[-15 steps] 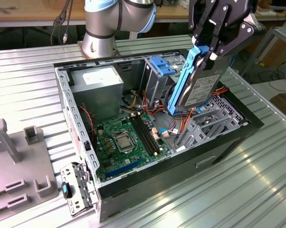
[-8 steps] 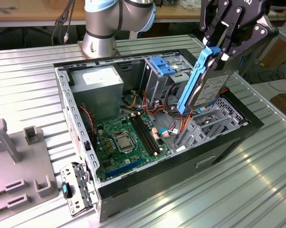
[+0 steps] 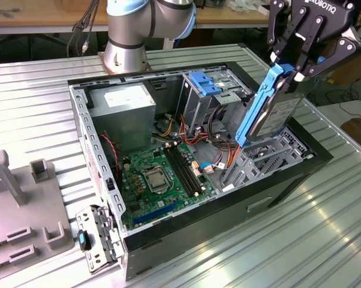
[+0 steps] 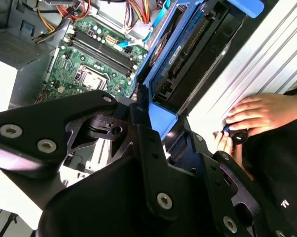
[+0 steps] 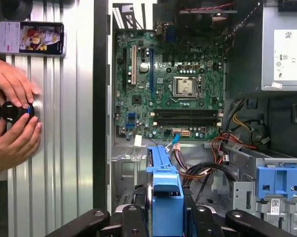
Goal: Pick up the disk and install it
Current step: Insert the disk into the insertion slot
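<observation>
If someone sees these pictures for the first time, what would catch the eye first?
The black hand stands out first: it is shut on the disk, holding it tilted on edge over the open computer case, at the exterior view's right. Inside the case, the green motherboard lies exposed.

The disk (image 3: 279, 114), gripped by the hand (image 3: 288, 68), hangs tilted above the open computer case (image 3: 276, 193) on the table (image 3: 324, 240).

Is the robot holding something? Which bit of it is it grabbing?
Yes. The pincer grips the disk by its upper end, on the blue carrier rail. The disk hangs tilted over the open computer case.
</observation>
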You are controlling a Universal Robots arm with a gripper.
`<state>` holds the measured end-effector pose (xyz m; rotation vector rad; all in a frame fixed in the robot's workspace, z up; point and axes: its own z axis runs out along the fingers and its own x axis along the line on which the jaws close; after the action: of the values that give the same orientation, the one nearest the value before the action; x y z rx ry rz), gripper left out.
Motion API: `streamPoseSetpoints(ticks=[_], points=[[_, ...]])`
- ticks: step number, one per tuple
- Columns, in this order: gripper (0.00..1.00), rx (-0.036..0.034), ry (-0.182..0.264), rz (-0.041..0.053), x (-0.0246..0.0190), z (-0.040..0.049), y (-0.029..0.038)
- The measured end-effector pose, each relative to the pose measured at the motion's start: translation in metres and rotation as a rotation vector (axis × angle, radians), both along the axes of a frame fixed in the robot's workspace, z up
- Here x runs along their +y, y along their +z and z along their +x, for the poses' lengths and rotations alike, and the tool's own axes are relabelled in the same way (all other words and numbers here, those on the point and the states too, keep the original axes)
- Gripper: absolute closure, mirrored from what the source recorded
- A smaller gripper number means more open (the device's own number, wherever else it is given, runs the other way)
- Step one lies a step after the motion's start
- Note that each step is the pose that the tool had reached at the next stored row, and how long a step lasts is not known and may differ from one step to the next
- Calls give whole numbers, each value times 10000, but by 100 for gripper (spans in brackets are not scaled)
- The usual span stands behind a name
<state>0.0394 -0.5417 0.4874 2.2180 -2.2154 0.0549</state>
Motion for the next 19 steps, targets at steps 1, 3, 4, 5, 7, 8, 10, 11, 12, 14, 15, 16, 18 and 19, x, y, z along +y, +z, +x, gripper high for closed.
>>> streamPoseSetpoints(ticks=[1, 3, 4, 5, 7, 8, 10, 11, 12, 14, 15, 16, 18, 19], points=[[63, 0, -9, 1, -3, 23, -32], [63, 0, -28, 0, -5, 77, -83], [63, 0, -28, 2, -6, 102, -94], [63, 0, -30, -1, -5, 143, -99], [63, 0, -35, 2, -6, 200, -104], [63, 0, -36, 1, -8, 216, -110], [63, 0, -41, -1, -17, 226, -122], [63, 0, -46, -2, -26, 230, -130], [63, 0, -52, -5, -29, 232, -136], [63, 0, -80, -34, -43, 239, -149], [63, 0, -93, -42, -46, 241, -153], [63, 0, -108, -51, -47, 244, -156], [63, 0, -168, -75, -51, 251, -169], [63, 0, -190, -78, -52, 251, -170]])
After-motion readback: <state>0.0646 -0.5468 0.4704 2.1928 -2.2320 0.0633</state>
